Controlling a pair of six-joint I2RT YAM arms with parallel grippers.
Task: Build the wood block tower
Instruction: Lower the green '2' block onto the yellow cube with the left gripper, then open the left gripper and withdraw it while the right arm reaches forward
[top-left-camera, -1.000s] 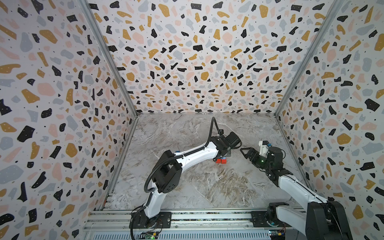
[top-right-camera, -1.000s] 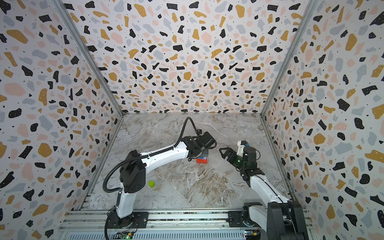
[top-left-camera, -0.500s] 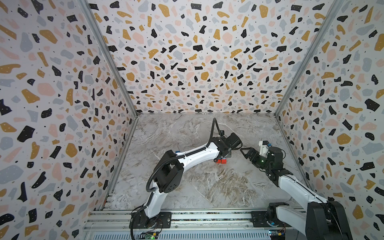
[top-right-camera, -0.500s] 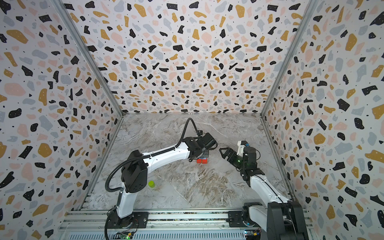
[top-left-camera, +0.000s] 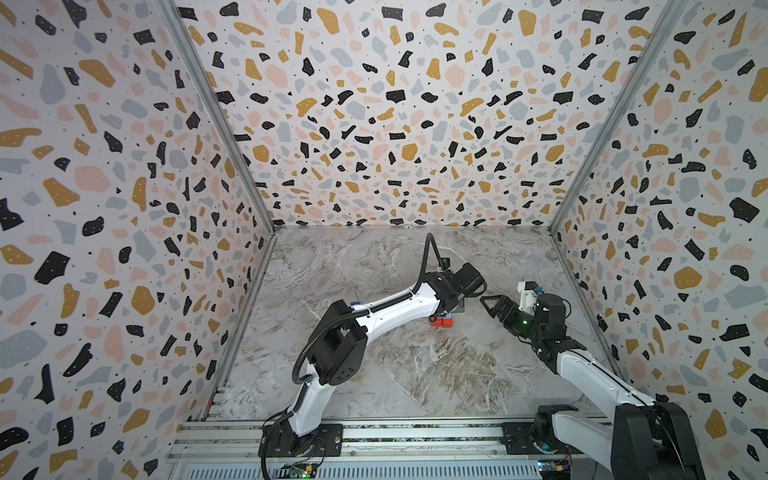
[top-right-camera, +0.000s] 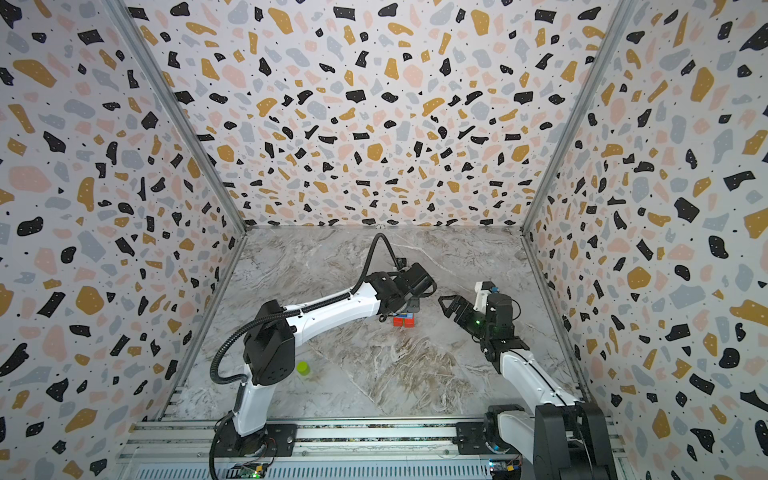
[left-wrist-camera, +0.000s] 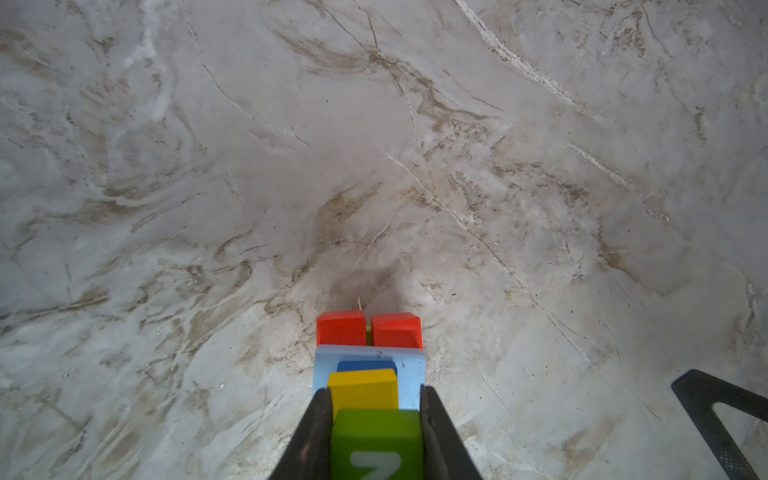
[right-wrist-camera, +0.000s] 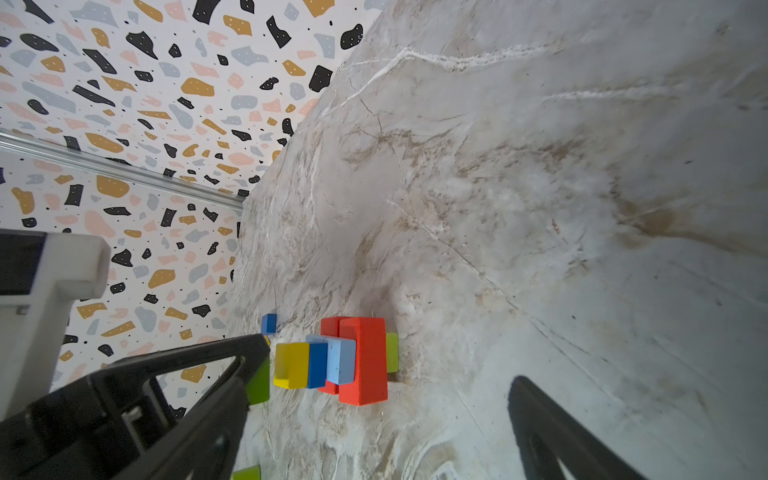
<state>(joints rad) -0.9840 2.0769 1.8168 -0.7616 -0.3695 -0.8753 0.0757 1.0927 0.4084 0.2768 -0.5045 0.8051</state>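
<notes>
Marble top (left-wrist-camera: 174, 174): L hand (left-wrist-camera: 375, 397) on green block (left-wrist-camera: 376, 436).

White arms (top-left-camera: 399, 309) — black joints (top-left-camera: 338, 353); corrugated cables (top-left-camera: 424, 257)

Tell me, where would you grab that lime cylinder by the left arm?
Likely from straight above, jaws across the curved sides of the lime cylinder: it seems to stand upright, round face up, with the left arm close beside it.

Speckled terrazzo walls (top-left-camera: 374, 124), grey marbled floor (top-left-camera: 415, 374)
</notes>
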